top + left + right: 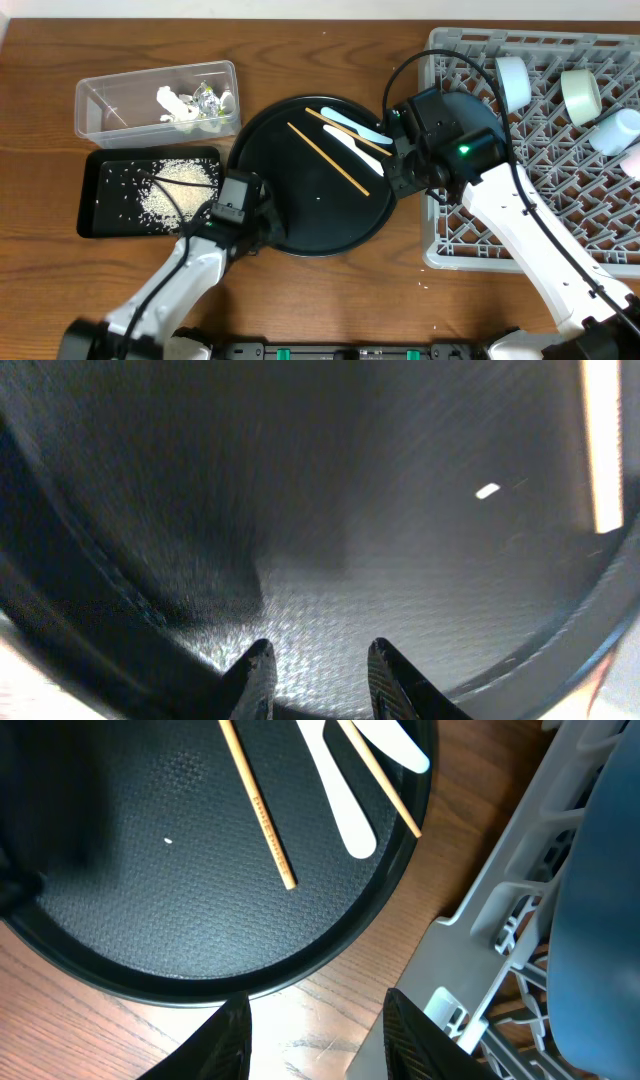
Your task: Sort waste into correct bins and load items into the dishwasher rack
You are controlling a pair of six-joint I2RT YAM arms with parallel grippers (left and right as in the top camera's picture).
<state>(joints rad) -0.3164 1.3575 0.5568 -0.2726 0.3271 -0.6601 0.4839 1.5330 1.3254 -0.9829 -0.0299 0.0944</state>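
- One wooden table (40, 40) of brown grain nearly fills the overhead view. Nothing else of the room shows but a white strip beyond the far edge.
- One clear rectangular tub (95, 100) sits at the far left. It holds crumpled white tissue (175, 105) and a crinkled yellow-and-silver wrapper (208, 97).
- One shallow black rectangular tray (95, 215) lies just in front of the tub. Loose rice grains (170, 185) are strewn in it, thickest toward its right end.
- One large round black tray (300, 215) sits at the centre, between the two bins and the rack.
  - Two thin wooden chopsticks (328, 158) lie diagonally on it.
  - Two pale knives (358, 150) lie in its far right part, with one chopstick among them.
  - One white speck (168, 842) rests on the bare floor.
- One grey dishwasher rack (450, 245) stands at the right, its left edge just beside the round tray.
  - Several pale cups (581, 95) lie among the pegs toward its far right.
  - A dark blue dish (600, 920) is at its left edge; I cannot tell whether it is upright or tilted.
- Left gripper (318, 650) is at the round tray's near-left rim, tips over the tray floor. The fingers are narrowly parted with nothing between them.
- Right gripper (318, 1005) is above the strip of table where the round tray's rim nears the rack's corner. The fingers are moderately apart and empty. Its arm lies across the rack's near-left part and hides the pegs there.
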